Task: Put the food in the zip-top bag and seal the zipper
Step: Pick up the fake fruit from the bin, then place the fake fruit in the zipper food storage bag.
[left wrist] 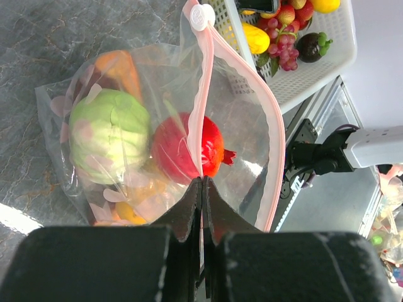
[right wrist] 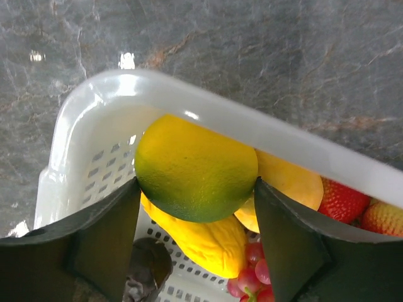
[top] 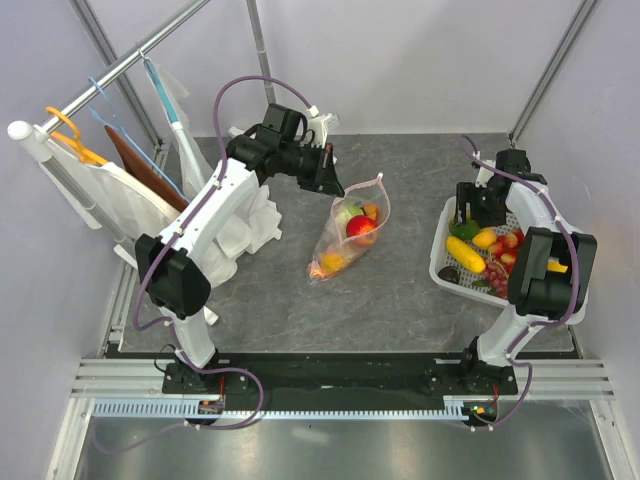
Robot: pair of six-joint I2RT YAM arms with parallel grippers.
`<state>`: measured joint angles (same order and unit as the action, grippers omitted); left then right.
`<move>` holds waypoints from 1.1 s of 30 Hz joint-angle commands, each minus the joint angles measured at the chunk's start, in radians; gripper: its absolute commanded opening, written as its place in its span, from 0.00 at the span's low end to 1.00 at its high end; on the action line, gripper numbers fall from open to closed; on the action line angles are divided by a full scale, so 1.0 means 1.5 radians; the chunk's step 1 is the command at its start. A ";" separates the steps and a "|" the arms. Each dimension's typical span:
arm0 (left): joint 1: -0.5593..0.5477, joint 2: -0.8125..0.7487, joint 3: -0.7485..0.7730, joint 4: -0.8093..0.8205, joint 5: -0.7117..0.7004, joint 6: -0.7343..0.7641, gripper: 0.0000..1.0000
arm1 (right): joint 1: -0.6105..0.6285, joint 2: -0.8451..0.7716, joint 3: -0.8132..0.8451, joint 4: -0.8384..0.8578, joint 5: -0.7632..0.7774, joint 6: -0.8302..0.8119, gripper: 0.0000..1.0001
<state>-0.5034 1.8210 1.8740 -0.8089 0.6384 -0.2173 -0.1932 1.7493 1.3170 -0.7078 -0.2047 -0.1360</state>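
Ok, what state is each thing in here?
zip-top bag: mouth open, food inside
zipper: unsealed, white slider at one end
left gripper: shut on the zipper
right gripper: closing on a yellow-green fruit
white basket: holds toy fruit

I get bright, even overhead light, soft shadows, glare on the surface [right wrist: 126,61] and sheen on the zip-top bag [left wrist: 252,167].

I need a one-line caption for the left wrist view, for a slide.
Left tool shut on the zipper of the zip-top bag holding a green cabbage and a red fruit.
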 commanded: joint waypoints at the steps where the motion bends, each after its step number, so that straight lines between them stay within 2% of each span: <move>1: 0.006 -0.020 -0.001 0.009 0.015 0.006 0.02 | 0.000 -0.048 0.033 -0.047 -0.024 -0.011 0.73; 10: 0.006 -0.017 -0.001 0.008 0.019 0.006 0.02 | -0.012 -0.126 0.121 -0.141 -0.046 -0.029 0.69; 14: 0.005 -0.020 -0.006 0.009 0.021 0.006 0.02 | -0.012 -0.141 0.179 -0.190 -0.114 -0.040 0.67; 17: 0.006 -0.021 -0.013 0.008 0.022 0.007 0.02 | 0.005 -0.136 0.254 -0.247 -0.213 -0.049 0.66; 18: 0.006 -0.022 -0.016 0.007 0.022 0.007 0.02 | 0.019 -0.133 0.293 -0.267 -0.260 -0.049 0.66; 25: 0.006 -0.020 -0.014 0.005 0.027 0.008 0.02 | 0.105 -0.122 0.433 -0.267 -0.384 -0.024 0.64; 33: 0.006 -0.016 0.000 -0.002 0.036 0.005 0.02 | 0.240 -0.102 0.449 -0.252 -0.347 -0.093 0.64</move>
<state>-0.4988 1.8210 1.8484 -0.8093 0.6426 -0.2173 0.0956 1.5723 1.9774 -1.0855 -0.7078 -0.2173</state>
